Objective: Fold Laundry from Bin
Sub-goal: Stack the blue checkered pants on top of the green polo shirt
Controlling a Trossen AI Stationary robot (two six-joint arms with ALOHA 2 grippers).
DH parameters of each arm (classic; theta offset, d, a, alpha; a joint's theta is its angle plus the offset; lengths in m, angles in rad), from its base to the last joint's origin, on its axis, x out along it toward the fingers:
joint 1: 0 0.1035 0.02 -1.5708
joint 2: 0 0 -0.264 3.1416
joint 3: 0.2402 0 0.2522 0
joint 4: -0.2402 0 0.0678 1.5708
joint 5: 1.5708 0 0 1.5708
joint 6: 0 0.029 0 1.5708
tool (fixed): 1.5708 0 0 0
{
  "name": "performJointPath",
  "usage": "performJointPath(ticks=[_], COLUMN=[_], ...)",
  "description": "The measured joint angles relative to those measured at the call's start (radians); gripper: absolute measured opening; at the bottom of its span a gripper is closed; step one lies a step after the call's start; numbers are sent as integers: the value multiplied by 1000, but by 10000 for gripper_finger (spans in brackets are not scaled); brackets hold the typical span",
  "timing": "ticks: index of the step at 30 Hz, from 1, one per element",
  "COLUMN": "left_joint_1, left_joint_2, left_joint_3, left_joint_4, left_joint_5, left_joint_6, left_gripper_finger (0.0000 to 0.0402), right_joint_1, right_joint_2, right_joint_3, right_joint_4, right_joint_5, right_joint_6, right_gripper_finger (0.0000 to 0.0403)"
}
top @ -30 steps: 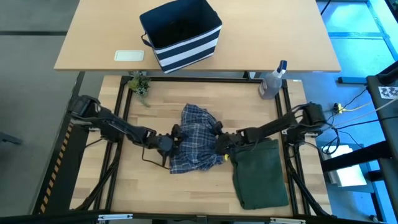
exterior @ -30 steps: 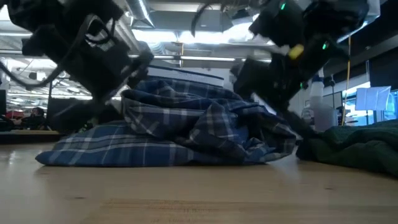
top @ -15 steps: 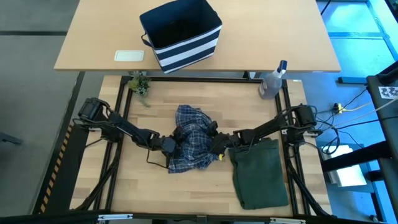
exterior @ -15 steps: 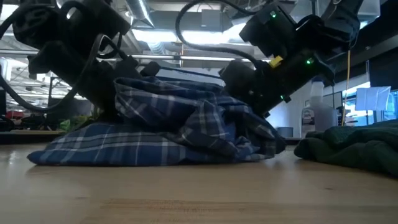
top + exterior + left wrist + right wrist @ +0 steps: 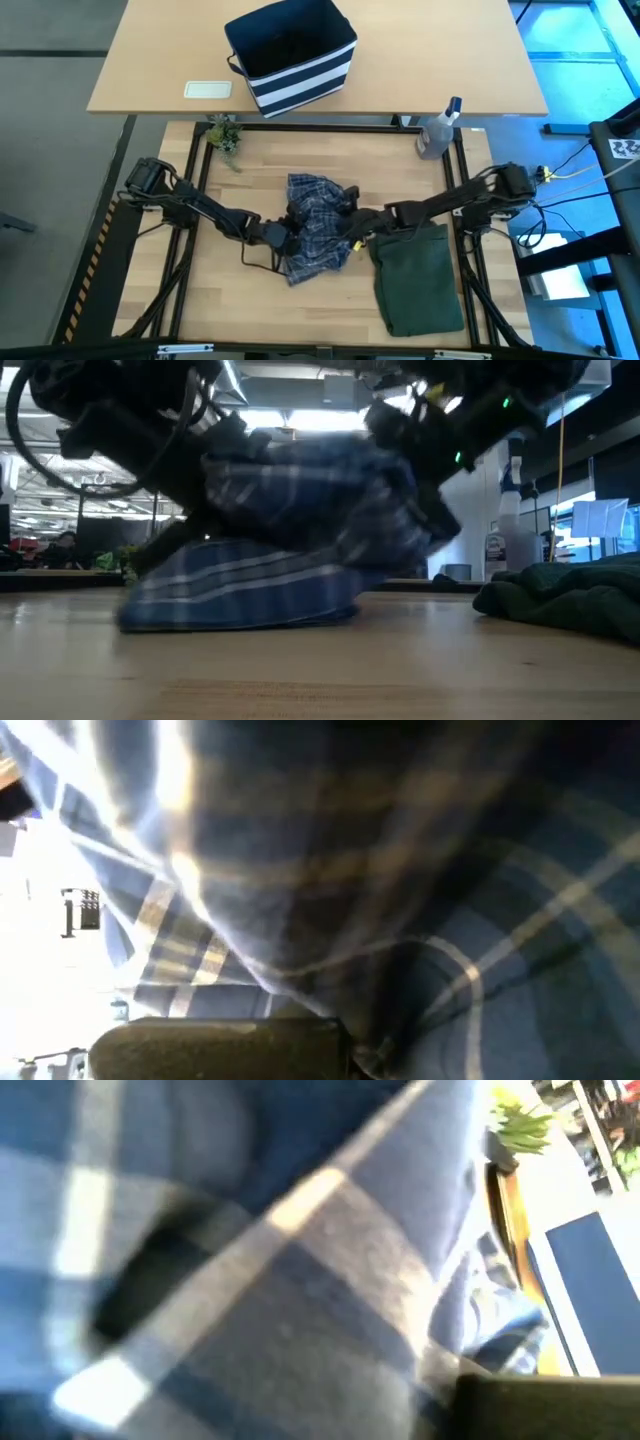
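Plaid shirt (image 5: 318, 226) bunched from above, its underside lifted in the low view

No lettering, label or number (anywhere in view) can be read.

Bare tabletop (image 5: 250, 300) before plaid shirt (image 5: 318, 225)

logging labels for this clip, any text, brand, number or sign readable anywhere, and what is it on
No readable words or numbers in any view.
Black-and-white square marker at the high view's right edge: a coded pattern, no letters.
Spray bottle: any label is too small to read.
White card beside the bin: appears blank.
Small black-and-white mark behind the plaid shirt in the left wrist view: too blurred to read.
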Motion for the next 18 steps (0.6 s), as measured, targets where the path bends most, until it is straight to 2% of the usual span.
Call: performJointPath(ticks=[9, 13, 18], left_joint_1=[-36, -39, -30], left_joint_2=[0, -1, -1], left_joint_3=[182, 247, 312], left_joint_4=[-73, -83, -86], left_joint_5=[30, 113, 179], left_joint_6=[47, 46, 46], left_gripper_finger=[7, 7, 7], right_joint_1=[97, 183, 316], right_joint_2=[-276, -348, -376], right_joint_3=[1, 41, 131], right_joint_4=[-247, -450, -714], right_joint_5=[15, 88, 220], right_joint_6=[194, 317, 465], right_gripper_finger=[13, 13, 13])
